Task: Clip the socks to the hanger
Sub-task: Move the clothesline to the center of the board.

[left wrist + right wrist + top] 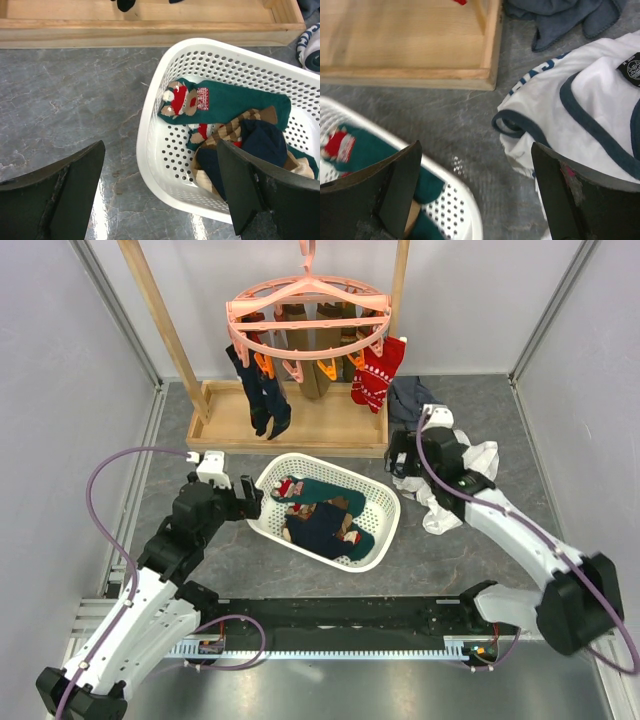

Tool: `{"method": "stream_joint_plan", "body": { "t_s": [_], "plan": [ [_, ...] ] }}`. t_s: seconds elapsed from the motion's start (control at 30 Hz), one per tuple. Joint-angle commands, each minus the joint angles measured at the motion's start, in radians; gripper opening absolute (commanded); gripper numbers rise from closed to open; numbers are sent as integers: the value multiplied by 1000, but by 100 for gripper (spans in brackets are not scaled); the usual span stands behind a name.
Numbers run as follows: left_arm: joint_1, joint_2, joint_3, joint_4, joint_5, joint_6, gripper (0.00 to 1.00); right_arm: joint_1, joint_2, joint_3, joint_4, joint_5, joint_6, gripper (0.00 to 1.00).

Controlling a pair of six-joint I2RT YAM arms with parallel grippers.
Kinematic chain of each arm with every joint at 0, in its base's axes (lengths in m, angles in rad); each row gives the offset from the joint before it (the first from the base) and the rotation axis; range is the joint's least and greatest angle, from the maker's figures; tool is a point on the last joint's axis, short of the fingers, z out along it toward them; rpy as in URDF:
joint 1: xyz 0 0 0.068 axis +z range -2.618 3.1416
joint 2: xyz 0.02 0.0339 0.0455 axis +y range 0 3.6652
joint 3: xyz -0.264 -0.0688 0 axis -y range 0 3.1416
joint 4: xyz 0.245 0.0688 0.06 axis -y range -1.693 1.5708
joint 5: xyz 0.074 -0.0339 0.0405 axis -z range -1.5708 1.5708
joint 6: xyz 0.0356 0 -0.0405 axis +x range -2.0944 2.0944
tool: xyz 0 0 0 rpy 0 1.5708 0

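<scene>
Top external view puts the pink hanger point(308, 315) at twelve o'clock, hooked high on the wooden rack point(300, 425) so that its clips hang free and can be reached from below. Several socks are clipped there: a navy pair point(262, 390) at its seven o'clock, tan ones point(320, 375) at six and a red patterned pair point(376, 375) at four. More socks point(325, 518) lie heaped in the white basket point(385, 502) at the middle of the table point(450, 560), gathered within reach of both arms.

The left gripper point(248, 502) hovers at the basket's nine o'clock rim, its fingers point(75, 190) spread wide with nothing held. Its wrist view shows a teal sock point(225, 102) with a bear pattern lying on top at one o'clock. A brown-striped one point(235, 130) and a navy one point(262, 142) lie beneath it. The pose looks like a line-up for a pick, and the teal sock seems the easiest to pinch.

The right gripper point(402, 455) is at the basket's two o'clock, also spread and empty, above bare table between the basket and a white shirt point(450, 495). A grey cloth point(410, 400) lies at its twelve o'clock. It is probably moving to take a sock's other end or to press a clip open.
</scene>
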Motion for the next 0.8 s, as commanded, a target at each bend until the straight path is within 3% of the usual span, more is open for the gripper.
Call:
{"method": "stream_joint_plan", "body": {
  "t_s": [0.0,0.3,0.47,0.63,0.77],
  "plan": [
    [2,-13,43,-25,73,-19,100,1,189,128,125,161,74,98],
    [2,-21,43,-46,142,-44,100,1,603,361,263,331,72,98],
    [2,17,52,-45,184,-70,100,1,796,513,231,437,105,98],
    [2,62,61,-39,242,-100,100,1,889,619,41,548,190,98],
    [2,119,64,-16,299,-154,100,1,846,569,-33,557,272,98]
  ]
}}
